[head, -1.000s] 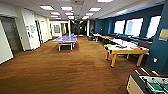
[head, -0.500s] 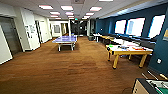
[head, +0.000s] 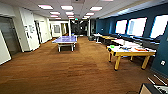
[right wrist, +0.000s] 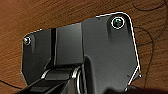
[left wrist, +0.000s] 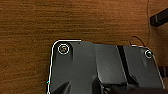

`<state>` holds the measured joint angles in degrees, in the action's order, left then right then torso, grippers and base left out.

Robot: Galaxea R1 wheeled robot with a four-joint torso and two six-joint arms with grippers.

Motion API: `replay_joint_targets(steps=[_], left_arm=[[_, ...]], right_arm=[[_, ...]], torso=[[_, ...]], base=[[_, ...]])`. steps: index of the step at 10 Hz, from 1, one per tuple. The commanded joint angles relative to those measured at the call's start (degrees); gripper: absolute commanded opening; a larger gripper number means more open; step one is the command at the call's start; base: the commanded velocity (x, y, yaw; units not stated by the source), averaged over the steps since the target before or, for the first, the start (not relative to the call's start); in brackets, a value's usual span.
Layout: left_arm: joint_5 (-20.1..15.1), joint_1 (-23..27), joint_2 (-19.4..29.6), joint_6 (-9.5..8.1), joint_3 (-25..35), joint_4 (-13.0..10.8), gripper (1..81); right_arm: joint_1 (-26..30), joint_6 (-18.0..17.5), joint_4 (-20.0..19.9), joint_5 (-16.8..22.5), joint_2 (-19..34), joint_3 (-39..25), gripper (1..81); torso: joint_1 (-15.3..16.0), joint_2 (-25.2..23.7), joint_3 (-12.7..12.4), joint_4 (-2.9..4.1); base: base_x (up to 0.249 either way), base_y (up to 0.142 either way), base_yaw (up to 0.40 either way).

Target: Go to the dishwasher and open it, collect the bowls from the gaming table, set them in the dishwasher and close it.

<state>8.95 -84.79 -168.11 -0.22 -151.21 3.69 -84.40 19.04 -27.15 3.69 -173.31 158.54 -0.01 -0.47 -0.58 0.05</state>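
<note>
Head view looked down a long room with a brown wood-grain floor [head: 75, 72], ceiling light panels [head: 67, 7] and a dark blue wall [head: 110, 25] with bright windows [head: 136, 26]. A blue table-tennis table [head: 65, 39] stood well ahead, left of centre. A yellow-legged table [head: 130, 51] carrying mixed small items stood to the right, along the blue wall; whether any of those items were bowls could not be told, and whether this was the gaming table could not be told either. More tables [head: 107, 38] lined that wall farther back. At the near right corner a dark piece of equipment [head: 153, 88] entered the picture.

In the left wrist view the robot's dark plate hung above the wood-grain floor, with a dark bar-shaped object [left wrist: 158, 17] and a thin cable [left wrist: 137, 40] lying on the floor near it. In the right wrist view thin dark cables [right wrist: 150, 50] ran over the floor beside the plate. For both arms, whether the end effector was spread or pressed together could not be told. The tables were well apart from either end effector.
</note>
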Motion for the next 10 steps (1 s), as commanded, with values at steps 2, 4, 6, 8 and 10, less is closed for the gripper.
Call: replay_joint_targets(steps=[2,4,6,8,10], left_arm=[[-2.4,3.4,0.4,-0.22,0.0,0.1,81.1],[-2.4,3.4,0.4,-0.22,0.0,0.1,81.1],[-2.4,3.4,0.4,-0.22,0.0,0.1,81.1],[-2.4,3.4,0.2,-0.22,0.0,-0.1,81.1],[-2.4,3.4,0.2,-0.22,0.0,-0.1,81.1]], right_arm=[[3.7,0.0,-0.2,3.2,0.0,0.1,81.1],[3.7,0.0,-0.2,3.2,0.0,0.0,81.1],[3.7,0.0,-0.1,3.2,0.0,0.0,81.1],[3.7,0.0,-0.1,3.2,0.0,0.1,81.1],[3.6,0.0,-0.1,3.2,0.0,0.1,81.1]], torso=[[0.0,0.0,0.0,0.00],[0.0,0.0,0.0,0.00],[0.0,0.0,0.0,0.00],[0.0,0.0,0.0,0.00],[0.0,0.0,0.0,0.02]], base=[[0.194,0.000,0.000],[0.196,0.000,0.000],[0.196,0.000,0.000],[0.201,0.000,0.000],[0.210,0.000,0.000]])
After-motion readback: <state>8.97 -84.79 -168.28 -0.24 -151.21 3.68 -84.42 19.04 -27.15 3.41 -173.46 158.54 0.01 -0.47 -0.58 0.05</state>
